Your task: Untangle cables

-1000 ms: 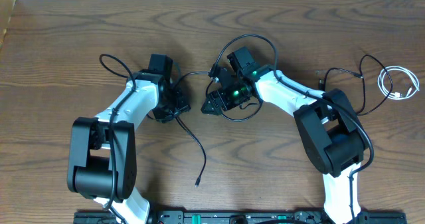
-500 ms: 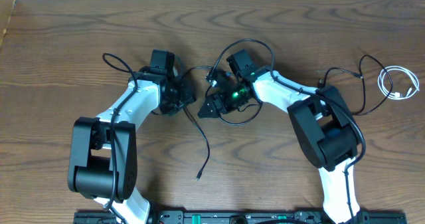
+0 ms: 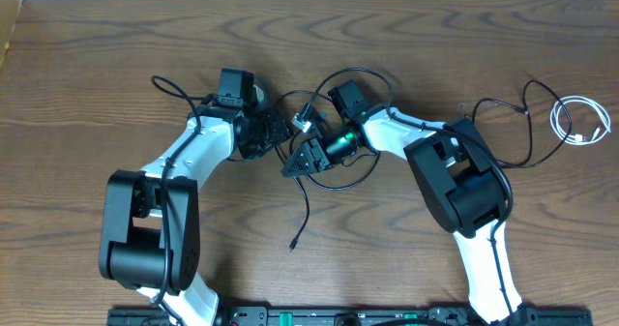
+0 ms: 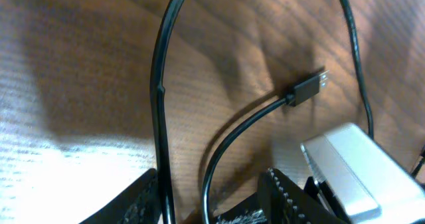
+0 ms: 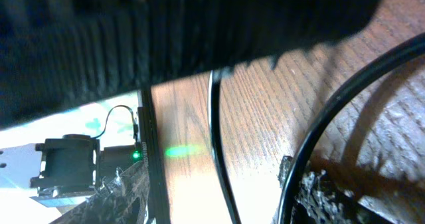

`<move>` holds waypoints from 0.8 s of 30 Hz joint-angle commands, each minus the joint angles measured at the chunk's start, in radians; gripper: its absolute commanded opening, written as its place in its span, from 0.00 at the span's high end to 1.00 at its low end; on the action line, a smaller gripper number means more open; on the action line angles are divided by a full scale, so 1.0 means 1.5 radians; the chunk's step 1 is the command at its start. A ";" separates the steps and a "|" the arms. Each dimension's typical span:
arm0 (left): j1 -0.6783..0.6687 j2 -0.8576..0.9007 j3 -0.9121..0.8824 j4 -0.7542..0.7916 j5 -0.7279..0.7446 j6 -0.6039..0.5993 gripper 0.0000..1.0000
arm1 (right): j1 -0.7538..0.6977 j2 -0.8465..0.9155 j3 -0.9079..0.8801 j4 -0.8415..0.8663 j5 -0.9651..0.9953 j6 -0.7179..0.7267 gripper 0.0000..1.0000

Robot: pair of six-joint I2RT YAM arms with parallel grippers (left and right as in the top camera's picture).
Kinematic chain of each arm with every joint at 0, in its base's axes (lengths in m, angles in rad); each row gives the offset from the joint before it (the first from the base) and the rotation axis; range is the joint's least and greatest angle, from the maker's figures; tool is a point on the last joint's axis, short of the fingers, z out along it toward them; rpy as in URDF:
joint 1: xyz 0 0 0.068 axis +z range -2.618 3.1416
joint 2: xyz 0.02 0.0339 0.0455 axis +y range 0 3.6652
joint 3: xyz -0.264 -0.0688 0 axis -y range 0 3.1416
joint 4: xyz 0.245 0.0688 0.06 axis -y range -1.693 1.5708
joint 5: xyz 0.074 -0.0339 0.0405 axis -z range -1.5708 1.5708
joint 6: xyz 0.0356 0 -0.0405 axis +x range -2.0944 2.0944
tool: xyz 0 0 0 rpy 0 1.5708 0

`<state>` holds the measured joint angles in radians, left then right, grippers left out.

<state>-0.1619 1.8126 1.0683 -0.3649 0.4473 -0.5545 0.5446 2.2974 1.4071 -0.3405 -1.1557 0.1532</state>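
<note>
Left gripper [image 3: 276, 133] stands released: its ribbed black fingers [image 4: 282, 191] are apart, with two strands of thin, smooth black cable [image 4: 159, 98] running loose through the gap. Right gripper [image 3: 290, 166], just beside the left gripper, is likewise parted around one strand. From the left gripper the cable trails across the woodgrain table [image 3: 97, 74] to a small plug [image 3: 291, 248]. Coiled white cable [image 3: 577, 121] lies well apart from the left gripper.

Overhead evenly lit, sharp; wrist views dim, blurred close-up, w/ glare bottom-left, soft shadows
</note>
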 commanded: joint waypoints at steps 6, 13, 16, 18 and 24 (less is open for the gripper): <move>-0.001 0.008 0.000 0.022 -0.033 -0.006 0.51 | 0.004 0.028 -0.010 0.047 0.023 0.049 0.50; -0.001 0.009 0.000 0.055 -0.032 -0.006 0.51 | 0.007 0.028 -0.010 0.068 0.026 0.070 0.67; -0.001 0.009 0.000 0.055 -0.032 -0.006 0.51 | 0.006 0.028 -0.010 0.068 0.026 0.070 0.73; -0.001 0.009 0.000 0.056 -0.032 -0.006 0.51 | 0.006 0.028 -0.010 0.068 0.026 0.070 0.76; -0.001 0.009 0.000 0.058 -0.032 -0.005 0.51 | 0.006 0.028 -0.010 0.068 0.026 0.070 0.87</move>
<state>-0.1619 1.8126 1.0683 -0.2806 0.4126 -0.5545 0.5476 2.3169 1.4029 -0.2413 -1.1080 0.2581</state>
